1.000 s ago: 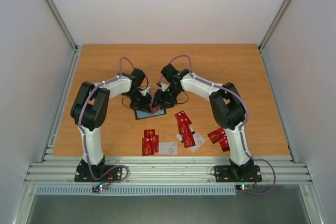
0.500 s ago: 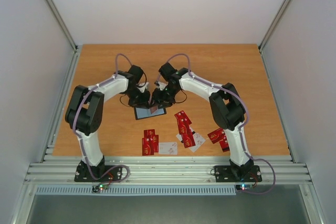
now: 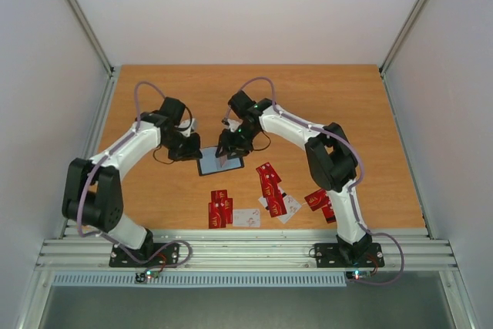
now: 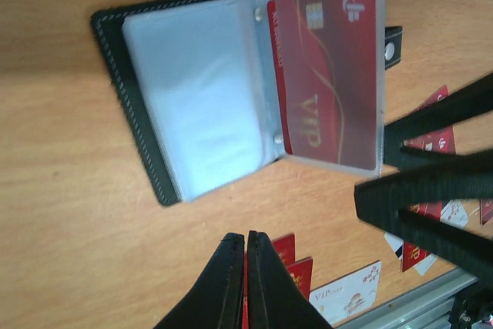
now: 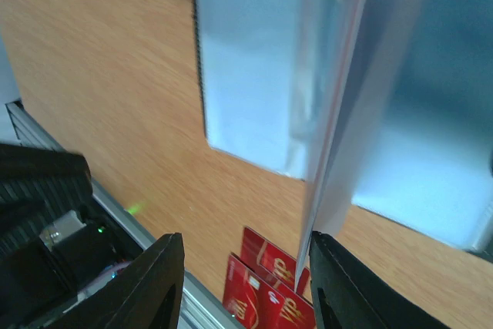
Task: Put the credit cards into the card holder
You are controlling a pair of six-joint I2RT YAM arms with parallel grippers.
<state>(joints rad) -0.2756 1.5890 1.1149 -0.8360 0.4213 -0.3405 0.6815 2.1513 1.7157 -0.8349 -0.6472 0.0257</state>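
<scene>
Lying open and flat on the table (image 3: 347, 105), the card holder (image 4: 192, 98) sits just to the right of the left gripper (image 4: 245, 240), whose jaws are pressed together on nothing. 1 red card (image 4: 327, 75) is tucked in the clear pocket on the holder's snap-tab side. The right gripper (image 5: 245, 248) hangs right above the holder with its 2 fingers apart, and a clear sleeve leaf (image 5: 339, 129) stands on edge between them, near 1 finger and unpinched. Loose credit cards (image 3: 221, 209) lie in clusters behind both grippers, towards the arm bases.
</scene>
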